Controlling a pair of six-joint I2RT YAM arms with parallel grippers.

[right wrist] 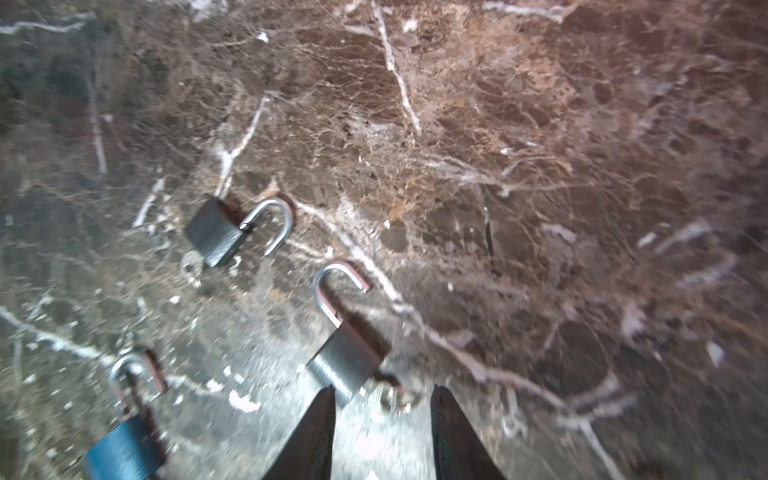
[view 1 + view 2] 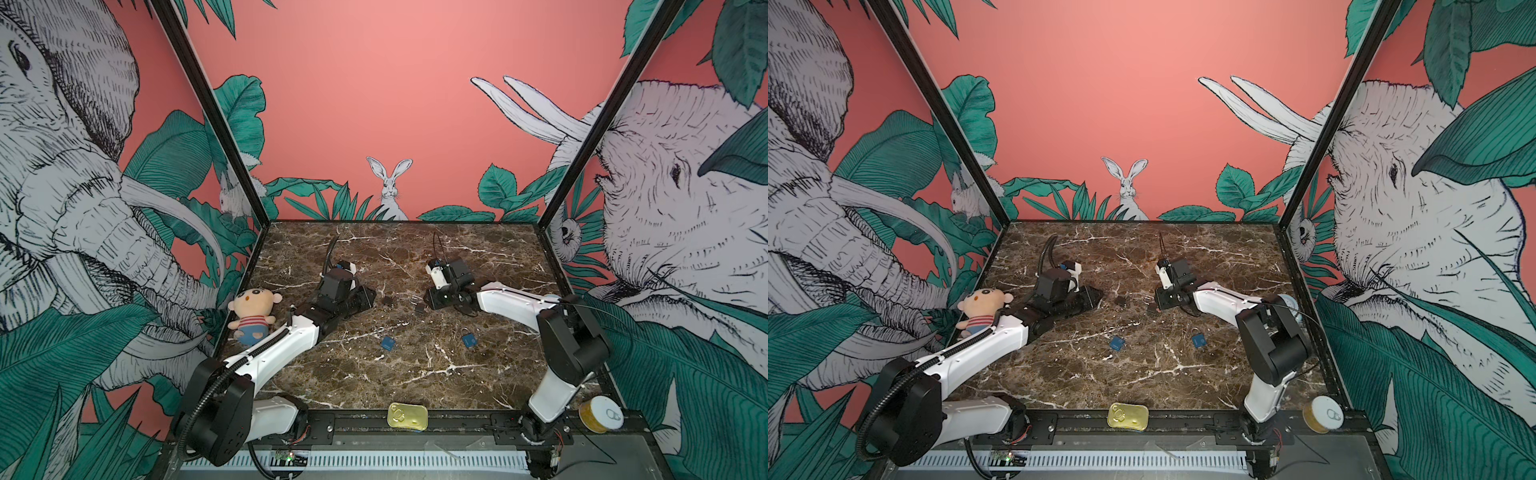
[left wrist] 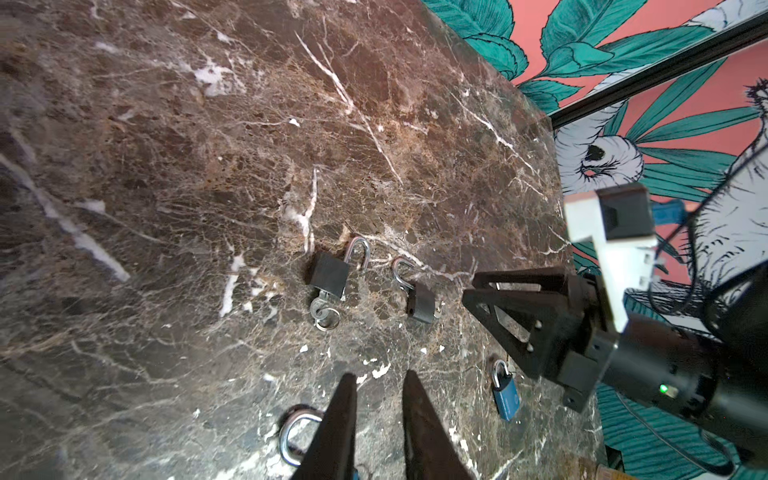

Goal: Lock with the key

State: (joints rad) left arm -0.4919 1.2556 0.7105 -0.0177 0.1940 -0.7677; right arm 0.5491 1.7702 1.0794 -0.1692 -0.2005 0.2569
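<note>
**Q:** What stage of the locking is shown?

**A:** An early stage is judged. Beyond the sardine tin (image 2: 407,416), toward the back wall, two dark padlocks are laid on the marble tabletop (image 2: 415,249). These are the padlock with the ringed key (image 3: 328,271) and the second dark padlock (image 1: 347,365). Both shackles are seen swung out of their bodies, so nothing is locked yet. The ringed key (image 3: 325,312) is seated in the first. A blurred second key (image 1: 397,399) is made out at the base of the other.

**Q:** How are the grippers set?

**A:** The right gripper (image 1: 383,390) is shown released, its fingers spread and empty, with the tips just beside the second key. The left gripper (image 3: 379,378) is likewise parted on nothing. A blue padlock (image 3: 297,434), lying between the tin and the dark pair, is partly hidden behind one of its fingers. Shackle closing and key turning are judged to be outstanding.

**Q:** What room is offered for moving?

**A:** Bare marble is offered beyond the dark pair, away from the tin. Between the two facing grippers the gap is narrow. A second blue padlock (image 2: 469,340) is found nearer the tin, close to the right arm. A plush doll (image 2: 251,316) is propped at the table edge left of the tin, just beside the left arm. The tin and a round can (image 2: 601,414) are kept off the marble, on the front rail.
</note>
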